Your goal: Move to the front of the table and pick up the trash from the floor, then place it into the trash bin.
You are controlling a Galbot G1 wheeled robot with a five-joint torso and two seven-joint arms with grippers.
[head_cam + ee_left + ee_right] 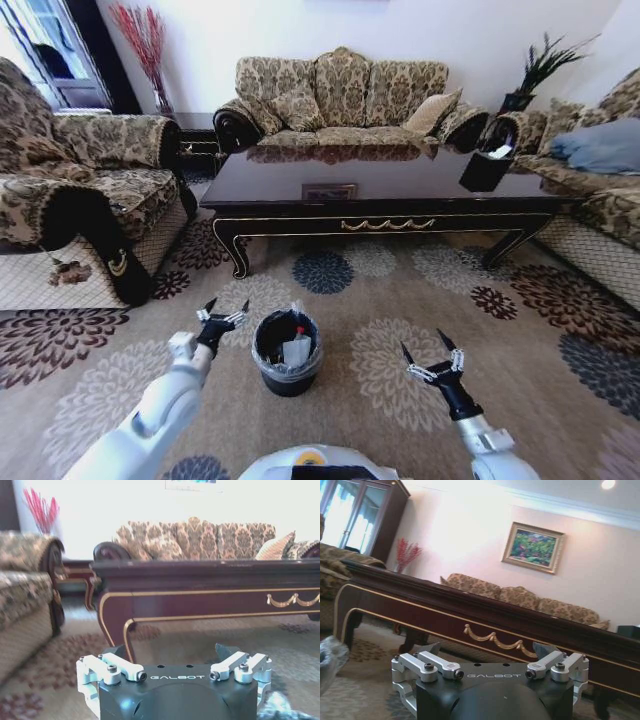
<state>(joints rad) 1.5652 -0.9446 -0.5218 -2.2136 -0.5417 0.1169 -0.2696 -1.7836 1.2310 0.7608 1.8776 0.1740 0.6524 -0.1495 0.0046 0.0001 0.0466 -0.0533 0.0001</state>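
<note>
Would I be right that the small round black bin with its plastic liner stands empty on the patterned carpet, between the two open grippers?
Not quite: the small round black bin is not empty. The head view shows a red-capped bottle inside it. The rest holds: it stands on the patterned carpet between the open left gripper and open right gripper.

Coffee table (420,185): dark glossy wood, mirror-like top, gold trim. Trash bin (287,372): black plastic, thin translucent bag liner. Carpet (400,300): matt woven pile. Sofa (340,95): patterned cloth. Left gripper (175,672): matt black body, silvery metal links.
</note>
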